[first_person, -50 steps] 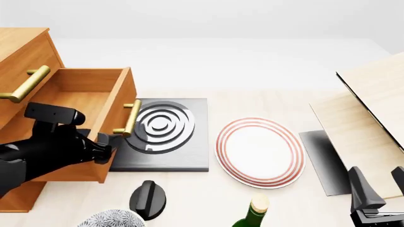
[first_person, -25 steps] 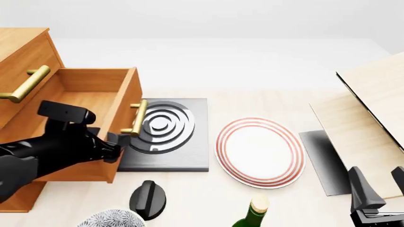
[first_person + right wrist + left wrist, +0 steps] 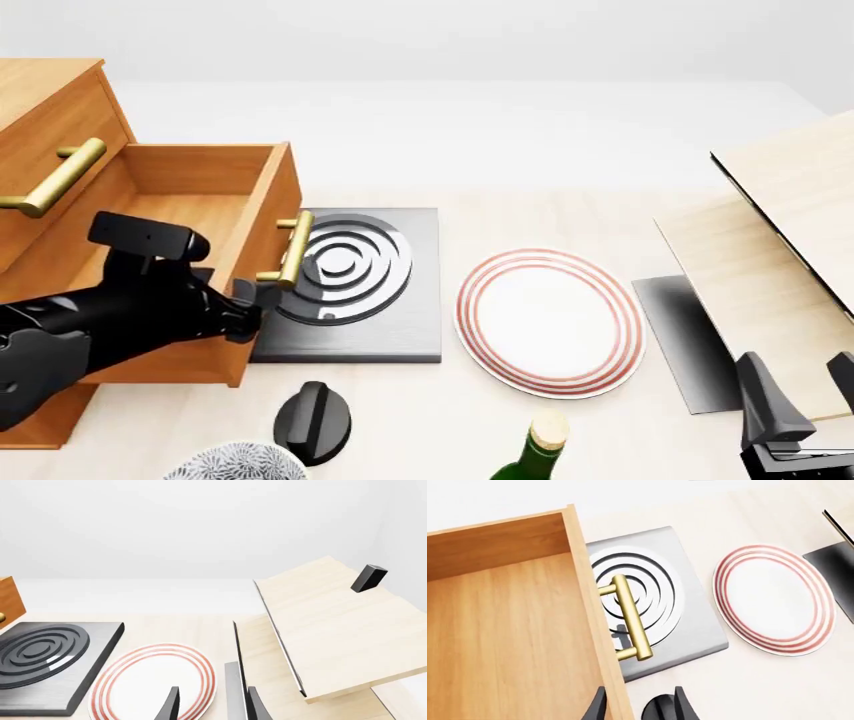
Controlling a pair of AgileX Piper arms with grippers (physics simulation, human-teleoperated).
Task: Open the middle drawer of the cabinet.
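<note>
Since a second ago the middle drawer (image 3: pixel 200 215) has slid further out of the cabinet (image 3: pixel 47 110), over the hob (image 3: pixel 350 285). Left claw (image 3: pixel 254 297), fingers spread, sits just below its handle (image 3: pixel 287 250), not gripping. Right claw (image 3: pixel 801 400) rests open, far right.

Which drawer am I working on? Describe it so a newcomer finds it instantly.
Start at the orange-brown cabinet on the table's left edge. The middle drawer is the open wooden box jutting out toward the black spiral burner. Unlike the shut drawer above, its brass handle hangs over that burner.
</note>
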